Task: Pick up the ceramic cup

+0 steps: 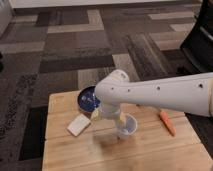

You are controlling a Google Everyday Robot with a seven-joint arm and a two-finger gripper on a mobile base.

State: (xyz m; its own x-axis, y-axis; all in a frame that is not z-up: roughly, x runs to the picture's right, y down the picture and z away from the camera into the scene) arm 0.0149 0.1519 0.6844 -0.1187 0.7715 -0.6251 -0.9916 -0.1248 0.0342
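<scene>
Now looking down on a wooden table [65, 150] standing on patterned carpet [60, 50]. Finding a pale sponge [78, 124] lying flat toward the table's left side. Seeing a dark blue bowl [88, 99] just right of it and farther back, partly hidden behind the white arm [165, 95]. Noting the gripper [108, 117] hanging below the arm's wrist, well above the table between bowl and cup, with its two yellowish fingertips [95, 115] spread apart. Finding the ceramic cup [128, 127] sitting upright on the table just right of the gripper, with the nearer fingertip overlapping its left rim; not managing to tell whether touching. Spotting an orange carrot [167, 123] lying farther right, apart from the cup.
</scene>
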